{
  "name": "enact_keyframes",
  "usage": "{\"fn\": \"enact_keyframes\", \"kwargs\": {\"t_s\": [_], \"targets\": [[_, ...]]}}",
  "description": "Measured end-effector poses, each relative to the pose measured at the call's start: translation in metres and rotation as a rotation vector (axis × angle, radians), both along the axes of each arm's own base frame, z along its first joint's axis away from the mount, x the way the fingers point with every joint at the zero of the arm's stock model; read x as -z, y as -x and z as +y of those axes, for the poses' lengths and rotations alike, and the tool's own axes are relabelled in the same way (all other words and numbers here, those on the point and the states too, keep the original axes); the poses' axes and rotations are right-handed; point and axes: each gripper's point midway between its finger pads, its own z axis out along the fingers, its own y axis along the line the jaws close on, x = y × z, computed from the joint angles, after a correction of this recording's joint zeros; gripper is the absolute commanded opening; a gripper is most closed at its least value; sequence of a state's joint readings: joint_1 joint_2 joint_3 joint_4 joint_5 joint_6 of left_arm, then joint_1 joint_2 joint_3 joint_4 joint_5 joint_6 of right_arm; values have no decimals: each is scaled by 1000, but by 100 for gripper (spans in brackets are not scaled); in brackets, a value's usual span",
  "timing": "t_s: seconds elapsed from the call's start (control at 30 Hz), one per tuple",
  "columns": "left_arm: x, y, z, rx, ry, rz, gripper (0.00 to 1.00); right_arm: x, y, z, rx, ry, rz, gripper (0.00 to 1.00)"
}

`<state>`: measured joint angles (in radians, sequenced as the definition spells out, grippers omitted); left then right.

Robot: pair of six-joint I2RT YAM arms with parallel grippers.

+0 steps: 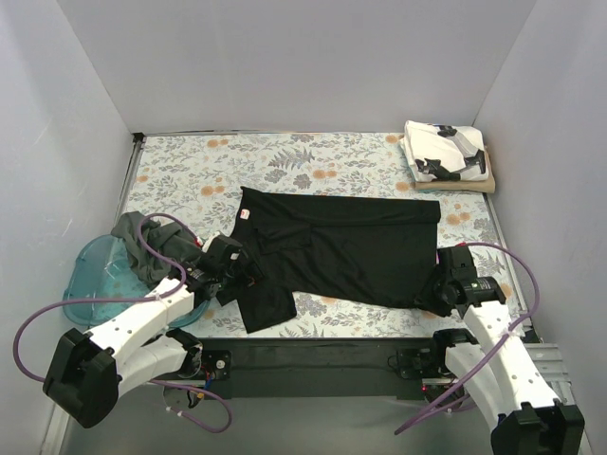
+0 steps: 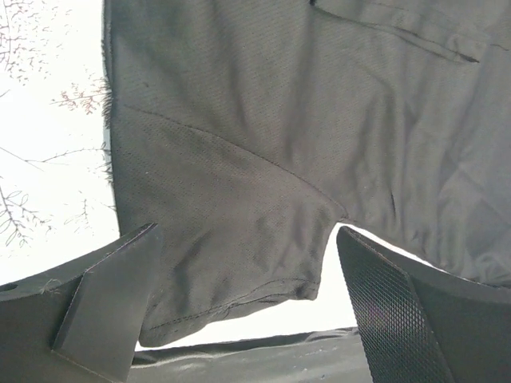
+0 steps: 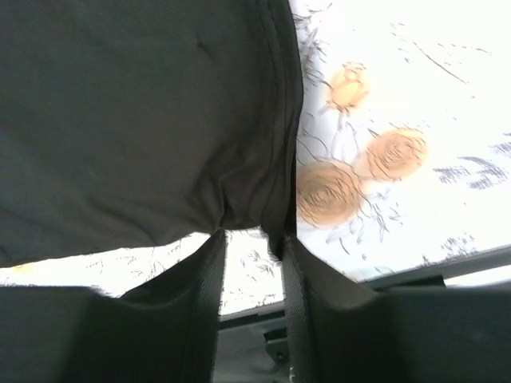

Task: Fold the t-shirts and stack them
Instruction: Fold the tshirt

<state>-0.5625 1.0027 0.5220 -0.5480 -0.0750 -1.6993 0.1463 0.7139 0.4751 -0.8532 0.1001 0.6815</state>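
A black t-shirt (image 1: 341, 246) lies spread flat across the floral table, folded lengthwise. My left gripper (image 1: 237, 275) hovers over its near left sleeve (image 2: 231, 263), open wide, with a finger on either side of the sleeve's hem (image 2: 247, 231). My right gripper (image 1: 438, 284) is at the shirt's near right corner (image 3: 247, 207). Its jaws stand narrowly apart (image 3: 251, 237), with the puckered corner at their tips and table showing between them. A folded white t-shirt with black print (image 1: 446, 150) sits on a folded tan one (image 1: 479, 185) at the back right. A dark grey-green t-shirt (image 1: 133, 242) lies crumpled at the left.
A translucent blue tub (image 1: 90, 275) sits at the table's left edge under the grey-green shirt. White walls close in the table on three sides. A black rail (image 1: 313, 365) runs along the near edge between the arm bases.
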Motion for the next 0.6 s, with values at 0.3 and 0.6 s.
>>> {"fn": "enact_keyframes", "kwargs": {"t_s": [0.3, 0.6], "targets": [[0, 8, 4, 2, -20, 49, 91, -20, -2, -16, 31, 73, -72, 92], [-3, 31, -11, 55, 92, 88, 89, -28, -33, -6, 79, 3, -235, 98]]}}
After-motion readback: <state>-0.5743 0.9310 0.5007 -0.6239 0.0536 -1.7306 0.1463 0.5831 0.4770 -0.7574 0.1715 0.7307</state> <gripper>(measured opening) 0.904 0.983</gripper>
